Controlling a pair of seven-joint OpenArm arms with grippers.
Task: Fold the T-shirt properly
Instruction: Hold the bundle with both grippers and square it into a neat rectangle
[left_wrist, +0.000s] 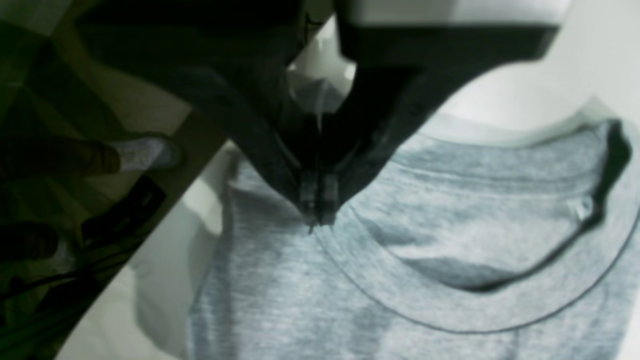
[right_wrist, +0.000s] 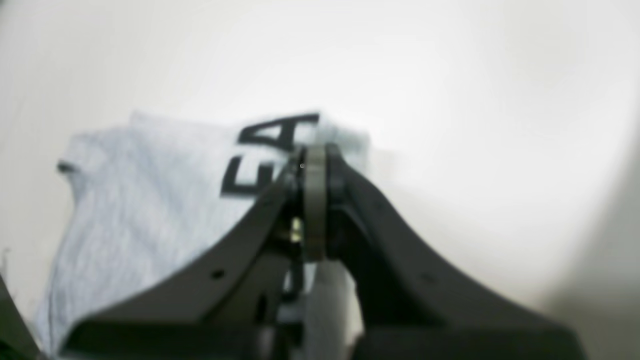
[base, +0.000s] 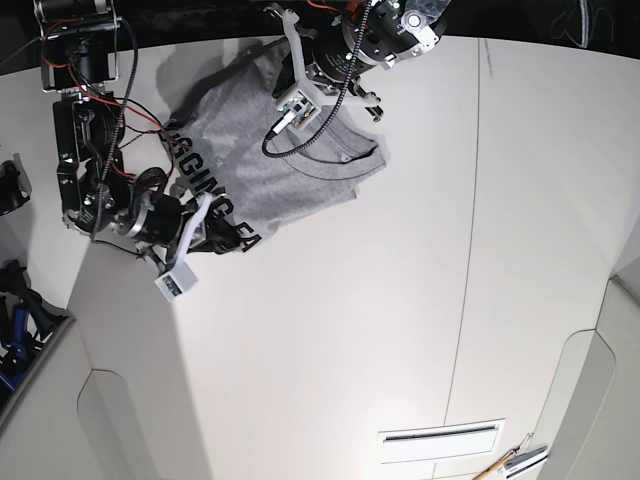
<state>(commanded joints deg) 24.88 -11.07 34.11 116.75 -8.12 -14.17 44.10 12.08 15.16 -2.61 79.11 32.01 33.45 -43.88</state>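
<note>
Black block lettering on the light grey cotton T-shirt (base: 290, 185), base view: "GGING", the rest partly hidden
Same lettering, right wrist view: "EA", partly covered

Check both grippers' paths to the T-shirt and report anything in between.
Nothing visible stands in the way. The left gripper shows right at the T-shirt's collar, the right gripper at its lettered edge. Actual contact isn't clear.

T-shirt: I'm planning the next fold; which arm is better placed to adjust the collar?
Probably the left: its gripper is at the collar; the right gripper is by the lettering.
</note>
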